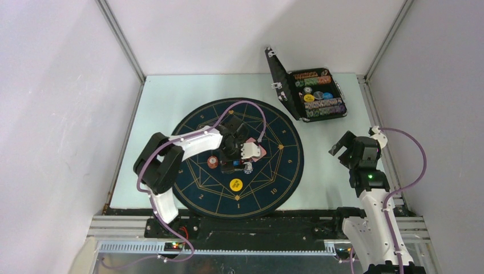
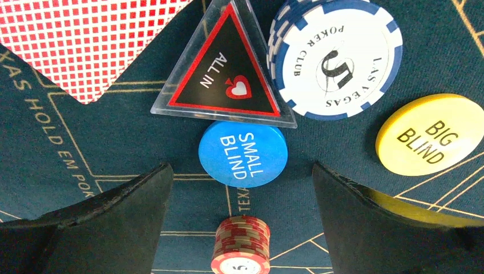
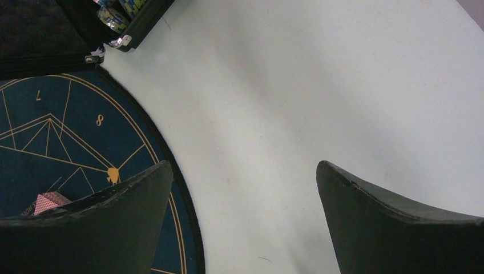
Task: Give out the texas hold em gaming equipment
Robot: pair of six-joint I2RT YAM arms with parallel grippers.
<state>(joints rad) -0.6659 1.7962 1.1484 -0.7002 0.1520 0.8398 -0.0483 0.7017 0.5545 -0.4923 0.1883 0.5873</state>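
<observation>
– Reaching for the blue disc [image 2: 242, 153], which arm is better placed?
– The left gripper [image 2: 241, 165] is seen low over it, fingers apart and empty; the disc lies straight ahead, between them. The right gripper [image 3: 244, 165], also spread, is seen well apart, over the pale table [image 3: 285, 85].
– And the room?
– The mat [image 2: 114, 131] is flat, but the triangular marker [image 2: 225, 68] is pressed close at the far side.

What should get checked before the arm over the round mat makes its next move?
1. Left fingers open, holding nothing: ok.
2. Small Blind disc centred ahead of the gap: ok.
3. All In marker apart from that disc: not ok, edges meet.
4. Red chip stack upright: ok.
5. Right fingers open, away from the pieces: ok.
6. Height of the left fingers above the mat: cannot tell.
</observation>
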